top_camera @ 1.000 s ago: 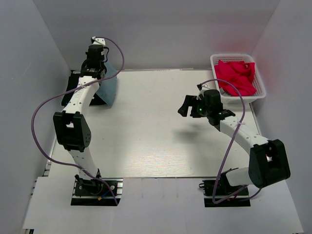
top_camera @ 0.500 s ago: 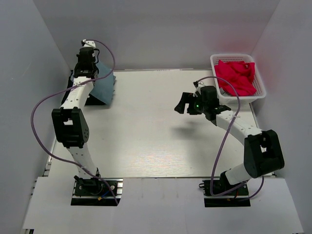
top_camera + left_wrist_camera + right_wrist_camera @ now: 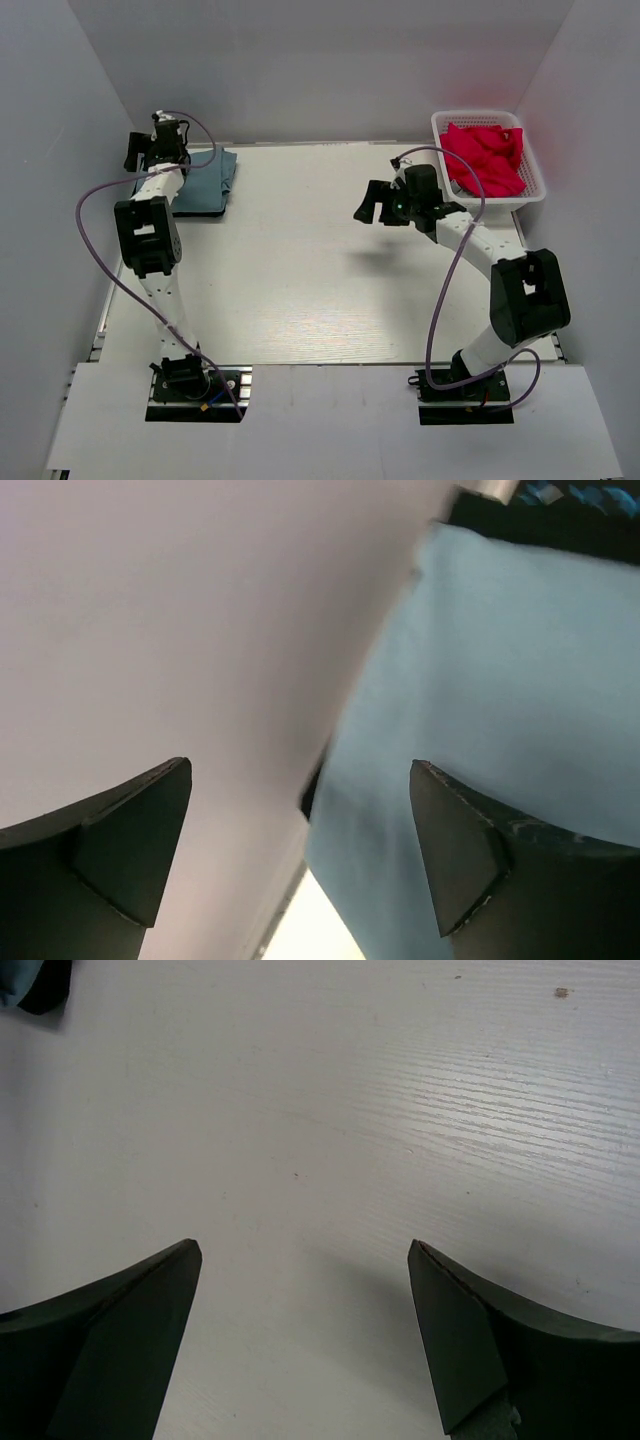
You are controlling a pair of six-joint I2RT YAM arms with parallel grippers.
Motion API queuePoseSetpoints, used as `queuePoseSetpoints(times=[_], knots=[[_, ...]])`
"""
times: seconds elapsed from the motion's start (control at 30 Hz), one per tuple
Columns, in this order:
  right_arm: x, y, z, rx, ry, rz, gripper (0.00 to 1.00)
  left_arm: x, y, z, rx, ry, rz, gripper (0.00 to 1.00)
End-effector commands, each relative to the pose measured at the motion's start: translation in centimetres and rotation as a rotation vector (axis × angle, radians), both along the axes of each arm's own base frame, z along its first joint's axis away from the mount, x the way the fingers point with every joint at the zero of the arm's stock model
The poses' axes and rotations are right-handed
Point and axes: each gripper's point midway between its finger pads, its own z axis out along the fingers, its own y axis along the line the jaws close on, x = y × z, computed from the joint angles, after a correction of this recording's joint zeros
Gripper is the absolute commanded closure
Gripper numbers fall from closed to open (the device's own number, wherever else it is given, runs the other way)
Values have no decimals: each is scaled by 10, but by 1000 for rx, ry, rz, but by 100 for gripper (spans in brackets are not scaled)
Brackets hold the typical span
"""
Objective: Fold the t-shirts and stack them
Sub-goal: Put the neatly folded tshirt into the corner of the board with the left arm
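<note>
Well apart, left pincer (image 3: 300,850) wide at blue-grey t-shirt (image 3: 208,172), right pincer (image 3: 300,1330) wide over table (image 3: 300,270), red cloth (image 3: 485,155) in basket (image 3: 537,175).

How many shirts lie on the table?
2, stacked at the far-left corner: a dusty blue-grey cloth shirt on top, a black cloth shirt mostly hidden under it. More may be hidden.

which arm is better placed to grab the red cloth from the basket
Right. The right gripper, open and empty, hovers near the white basket of red cloth; the left gripper is across the table over the blue-grey t-shirt.
</note>
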Motion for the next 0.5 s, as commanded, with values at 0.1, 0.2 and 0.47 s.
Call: queuePoseSetpoints(times=[0.1,0.2,0.47], knots=[[-6,3,28,29,-56,36,10,0,-1,125,-11,-306,73,0],[-17,-3,34,46,-76,21,10,2,-39,139,-157,-349,-25,0],[-73,-31,29,87,-101,-62,10,-40,-212,133,-880,-366,-454,0]])
